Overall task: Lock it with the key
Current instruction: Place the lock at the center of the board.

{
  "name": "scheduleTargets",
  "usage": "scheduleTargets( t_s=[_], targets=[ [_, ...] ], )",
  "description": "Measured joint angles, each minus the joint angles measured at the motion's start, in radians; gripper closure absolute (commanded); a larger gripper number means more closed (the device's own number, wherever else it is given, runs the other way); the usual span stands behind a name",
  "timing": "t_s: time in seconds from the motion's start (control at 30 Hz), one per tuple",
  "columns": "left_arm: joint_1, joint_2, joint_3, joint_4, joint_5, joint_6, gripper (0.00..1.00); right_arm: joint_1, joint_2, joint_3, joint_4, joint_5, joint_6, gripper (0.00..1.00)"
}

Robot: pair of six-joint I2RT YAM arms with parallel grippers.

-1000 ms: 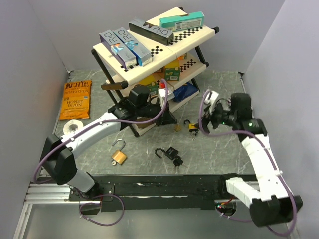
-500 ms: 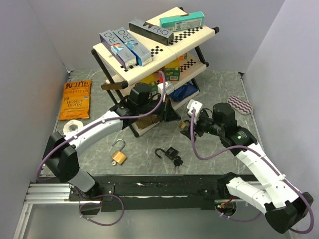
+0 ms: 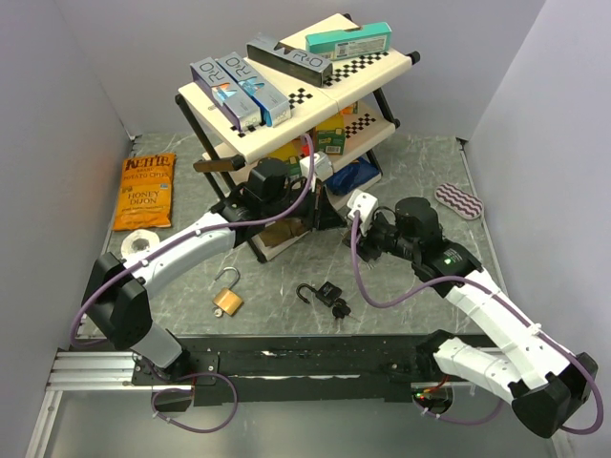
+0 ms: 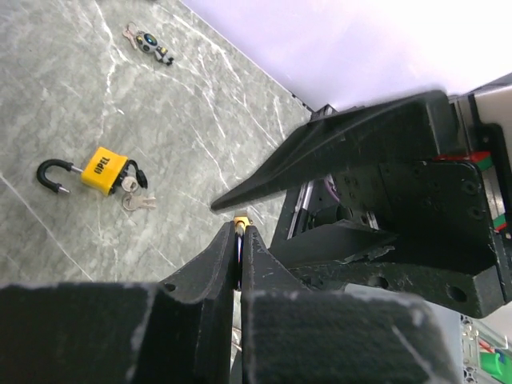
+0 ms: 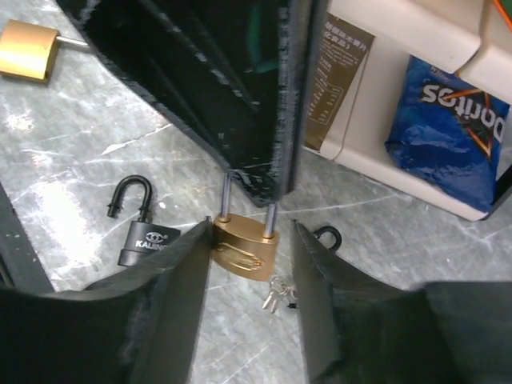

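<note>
One brass padlock (image 5: 244,252) hangs upright over the middle of the grey marbled surface (image 3: 420,162), its shackle pinched in the narrow left pincer (image 4: 240,232). The right pincer (image 5: 250,234) stands wide, its fingers (image 5: 180,280) flanking the lock's body; whether they touch it cannot be told.

Robot lab test cell. Plain lilac wall panels (image 3: 57,114) box in marble-pattern tabletop (image 3: 420,172); black mounting rail (image 3: 315,358) at near edge (purple cables (image 3: 354,262) loose). Staged props: checkered shelf rack (image 3: 368,62), chip bag (image 3: 145,191), brass padlock (image 3: 227,300), black padlock (image 3: 327,291).
</note>
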Motion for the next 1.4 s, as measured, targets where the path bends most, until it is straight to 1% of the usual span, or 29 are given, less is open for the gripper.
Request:
scheduleTargets(
  t_s=[0.03,0.1,0.13,0.17,0.2,0.23,0.3,0.4,0.5,0.57,0.63,0.7,0.77,0.9,1.0,1.13,1.27,1.4],
  targets=[
    [0.000,0.000,0.000,0.003,-0.002,0.000,0.99,0.003,0.001,-0.001,0.000,0.002,-0.001,0.64],
    [0.000,0.000,0.000,0.009,-0.008,0.000,0.98,0.006,0.001,-0.002,0.001,0.005,-0.003,0.72],
    [0.000,0.000,0.000,0.008,-0.008,0.000,0.85,0.006,0.001,-0.003,0.002,0.010,0.003,0.81],
    [0.000,0.000,0.000,0.008,-0.008,0.001,0.77,0.006,0.001,-0.003,0.002,0.011,0.001,0.85],
    [0.000,0.000,0.000,0.008,-0.008,0.002,0.63,0.006,0.001,-0.003,0.002,0.013,0.003,0.88],
    [0.000,0.000,0.000,0.007,-0.004,-0.002,0.56,0.007,0.001,-0.003,0.002,0.018,0.002,0.96],
    [0.003,0.000,0.000,0.011,0.008,-0.002,0.42,0.006,0.001,-0.004,0.001,0.034,0.003,1.00],
    [0.011,-0.002,0.000,0.013,0.018,-0.002,0.28,-0.011,0.001,-0.014,-0.003,0.045,0.005,1.00],
    [0.038,-0.023,-0.005,0.013,0.023,0.011,0.19,-0.064,0.001,-0.022,-0.025,0.032,0.014,1.00],
    [0.048,-0.060,-0.026,0.014,0.026,0.049,0.17,-0.137,0.001,-0.031,-0.039,0.016,0.023,1.00],
    [0.051,-0.119,-0.058,0.015,0.027,0.097,0.17,-0.233,0.013,-0.035,-0.064,-0.010,0.034,1.00],
    [0.048,-0.189,-0.091,0.007,0.027,0.180,0.16,-0.341,0.059,-0.035,-0.079,-0.023,0.041,1.00],
    [0.041,-0.235,-0.106,-0.006,0.026,0.248,0.16,-0.412,0.126,-0.030,-0.095,-0.029,0.049,1.00],
    [0.018,-0.300,-0.150,-0.039,0.011,0.408,0.16,-0.540,0.344,0.008,-0.124,-0.019,0.085,1.00],
    [0.003,-0.320,-0.182,-0.077,-0.002,0.500,0.16,-0.592,0.488,0.049,-0.143,0.006,0.113,1.00],
    [-0.005,-0.322,-0.205,-0.119,-0.019,0.572,0.16,-0.642,0.635,0.112,-0.147,0.042,0.137,1.00],
    [-0.007,-0.325,-0.213,-0.150,-0.035,0.615,0.16,-0.678,0.740,0.173,-0.142,0.072,0.142,1.00],
    [-0.008,-0.336,-0.221,-0.161,-0.048,0.639,0.16,-0.699,0.804,0.198,-0.133,0.097,0.138,0.99]
  ],
)
